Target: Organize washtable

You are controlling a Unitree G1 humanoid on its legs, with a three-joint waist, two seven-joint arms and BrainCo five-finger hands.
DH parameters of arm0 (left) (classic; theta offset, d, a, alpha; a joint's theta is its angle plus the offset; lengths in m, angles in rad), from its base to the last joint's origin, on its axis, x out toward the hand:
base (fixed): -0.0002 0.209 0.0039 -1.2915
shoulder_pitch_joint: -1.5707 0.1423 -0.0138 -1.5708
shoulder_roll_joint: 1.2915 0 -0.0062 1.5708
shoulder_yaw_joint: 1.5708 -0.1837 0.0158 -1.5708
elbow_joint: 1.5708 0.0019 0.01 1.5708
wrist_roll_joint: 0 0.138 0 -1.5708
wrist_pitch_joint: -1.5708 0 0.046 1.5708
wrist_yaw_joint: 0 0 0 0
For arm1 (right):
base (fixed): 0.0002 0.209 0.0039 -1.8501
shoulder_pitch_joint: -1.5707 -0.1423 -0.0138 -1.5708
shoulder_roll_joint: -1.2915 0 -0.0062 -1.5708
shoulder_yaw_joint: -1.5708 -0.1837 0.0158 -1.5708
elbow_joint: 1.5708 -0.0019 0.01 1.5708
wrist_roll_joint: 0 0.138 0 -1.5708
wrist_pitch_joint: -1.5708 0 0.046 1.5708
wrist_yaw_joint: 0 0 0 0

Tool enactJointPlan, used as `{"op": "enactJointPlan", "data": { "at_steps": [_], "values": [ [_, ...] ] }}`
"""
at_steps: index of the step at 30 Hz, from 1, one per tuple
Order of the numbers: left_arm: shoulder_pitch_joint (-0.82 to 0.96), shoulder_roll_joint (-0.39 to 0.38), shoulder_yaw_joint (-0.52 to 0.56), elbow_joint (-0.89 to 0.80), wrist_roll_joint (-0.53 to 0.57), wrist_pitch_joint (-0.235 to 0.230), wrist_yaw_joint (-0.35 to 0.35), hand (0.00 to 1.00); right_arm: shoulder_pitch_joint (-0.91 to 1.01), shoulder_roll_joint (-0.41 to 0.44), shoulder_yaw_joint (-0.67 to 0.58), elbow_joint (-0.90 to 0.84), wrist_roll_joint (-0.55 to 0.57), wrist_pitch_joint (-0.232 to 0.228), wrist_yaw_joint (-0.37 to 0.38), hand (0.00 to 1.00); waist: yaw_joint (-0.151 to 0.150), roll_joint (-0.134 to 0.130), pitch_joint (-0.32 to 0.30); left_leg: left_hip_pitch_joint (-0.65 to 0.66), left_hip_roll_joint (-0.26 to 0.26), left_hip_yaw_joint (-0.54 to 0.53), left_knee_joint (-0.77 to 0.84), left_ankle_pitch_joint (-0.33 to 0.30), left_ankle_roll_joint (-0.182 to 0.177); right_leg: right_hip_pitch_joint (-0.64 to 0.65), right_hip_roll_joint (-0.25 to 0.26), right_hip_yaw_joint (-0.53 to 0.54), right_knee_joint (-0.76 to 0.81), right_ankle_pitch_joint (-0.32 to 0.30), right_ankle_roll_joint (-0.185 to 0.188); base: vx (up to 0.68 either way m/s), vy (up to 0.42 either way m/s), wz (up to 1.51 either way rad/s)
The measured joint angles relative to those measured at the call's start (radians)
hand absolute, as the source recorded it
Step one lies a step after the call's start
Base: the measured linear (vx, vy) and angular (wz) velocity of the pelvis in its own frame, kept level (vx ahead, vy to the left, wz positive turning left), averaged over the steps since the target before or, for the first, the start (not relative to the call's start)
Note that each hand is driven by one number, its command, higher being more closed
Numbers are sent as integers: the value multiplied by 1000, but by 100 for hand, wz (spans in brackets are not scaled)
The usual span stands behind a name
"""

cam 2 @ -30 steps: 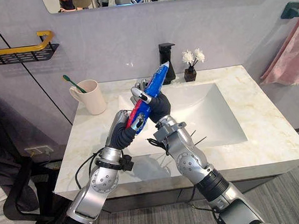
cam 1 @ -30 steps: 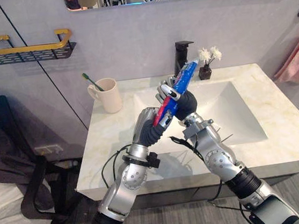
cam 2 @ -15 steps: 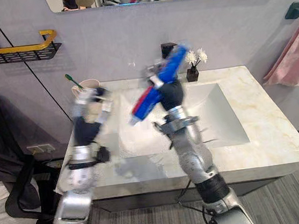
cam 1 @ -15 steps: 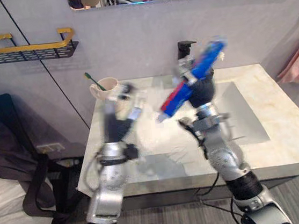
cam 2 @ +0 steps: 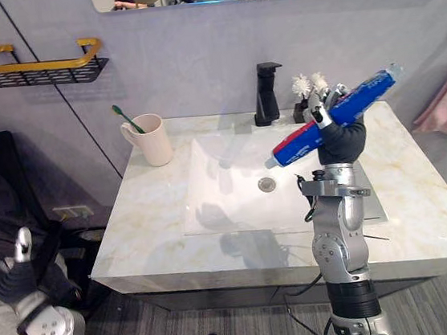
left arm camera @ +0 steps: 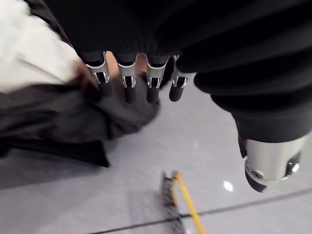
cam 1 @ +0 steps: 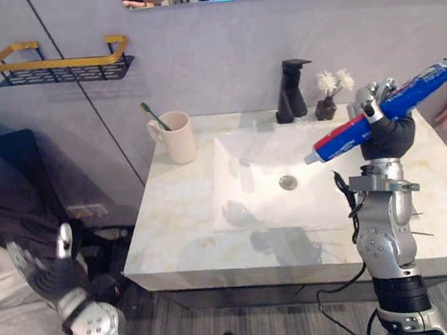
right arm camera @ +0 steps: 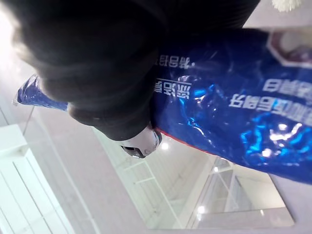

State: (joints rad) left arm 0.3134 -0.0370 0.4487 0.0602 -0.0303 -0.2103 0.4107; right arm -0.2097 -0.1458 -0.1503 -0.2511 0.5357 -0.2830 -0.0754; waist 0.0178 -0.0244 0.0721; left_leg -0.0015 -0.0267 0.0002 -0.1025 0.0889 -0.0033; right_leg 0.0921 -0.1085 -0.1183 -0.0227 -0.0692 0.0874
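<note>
The right hand (cam 1: pixel 387 133) is up in the air, over the right side of the washtable (cam 1: pixel 172 214). Its fingers are wrapped tight round a toothpaste tube (cam 1: pixel 379 113). The tube is blue and red. It tilts, with its white cap end lower, on the side toward the sink (cam 1: pixel 248 173). There is white writing on the blue part (it looks big in the right wrist view).

The left hand (cam 1: pixel 48 270) is down low, off the left side of the washtable. Its fingers are straight and apart, and it holds nothing. Past its fingers is a person in dark clothes (left arm camera: pixel 58 117).

The washtable top is pale stone with yellow streaks. At the back left stands a cream cup (cam 1: pixel 176 138) with a green toothbrush (cam 1: pixel 153 115) in it. A black tap (cam 1: pixel 290 89) stands behind the sink, with a little vase of white flowers (cam 1: pixel 330 95) just beside it. The wall is grey, and a black and gold shelf (cam 1: pixel 58 61) hangs on it.
</note>
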Motion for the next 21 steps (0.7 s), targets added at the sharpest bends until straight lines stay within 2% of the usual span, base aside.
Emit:
{"op": "enactJointPlan", "data": {
  "at_steps": [5, 6, 9, 11, 13, 15, 18, 21],
  "values": [
    [43, -25, 3, 186, 1, 26, -82, 0, -42, -25, -21, 87, -83, 10, -61, 100, 12, -8, -7, -31, -7, -36, 5, 11, 3, -10, -2, -38, -5, 0, 0, 24, -16, 24],
    [43, -31, -6, 225, 1, 31, -100, 0, -54, -34, -40, 101, -103, 15, -76, 100, 22, -8, -7, -39, -10, -52, 5, 14, 2, -11, -3, -52, -7, 0, 0, 2, -10, 27],
    [62, -32, -38, 289, 3, 35, -139, 0, -150, -57, -46, 175, -150, 19, -115, 100, 30, -9, -7, -54, -12, -76, 6, 18, -3, -12, -1, -76, -9, -1, 1, -16, -12, 28],
    [60, -12, -96, 356, 4, 39, -165, 0, -267, -121, -43, 257, -170, 19, -144, 100, 57, -9, -6, -78, -9, -95, 6, 29, -1, -27, 1, -95, -9, 0, 0, -49, -13, 26],
    [61, -9, -126, 388, 4, 42, -178, 0, -349, -160, -42, 313, -180, 19, -159, 100, 64, -10, -4, -89, -8, -113, 6, 33, -4, -29, 2, -110, -11, 0, -1, -34, -10, 29],
    [61, 3, -179, 429, 4, 48, -200, 0, -465, -210, -29, 375, -184, 18, -169, 100, 98, -12, -1, -96, -7, -127, 6, 38, -8, -29, 5, -124, -14, 1, -2, -29, -19, 17],
    [60, 15, -221, 459, 7, 47, -229, 0, -618, -266, 18, 458, -183, 14, -181, 100, 126, -11, 8, -111, -5, -139, 6, 43, -9, -38, 10, -131, -15, 1, -3, -28, -18, 12],
    [56, 25, -227, 474, 24, 47, -239, 0, -746, -291, 64, 514, -183, 6, -184, 100, 142, -19, 33, -130, -2, -151, 6, 49, -10, -46, 15, -146, -16, 3, -6, -24, -18, 10]
  ]
}}
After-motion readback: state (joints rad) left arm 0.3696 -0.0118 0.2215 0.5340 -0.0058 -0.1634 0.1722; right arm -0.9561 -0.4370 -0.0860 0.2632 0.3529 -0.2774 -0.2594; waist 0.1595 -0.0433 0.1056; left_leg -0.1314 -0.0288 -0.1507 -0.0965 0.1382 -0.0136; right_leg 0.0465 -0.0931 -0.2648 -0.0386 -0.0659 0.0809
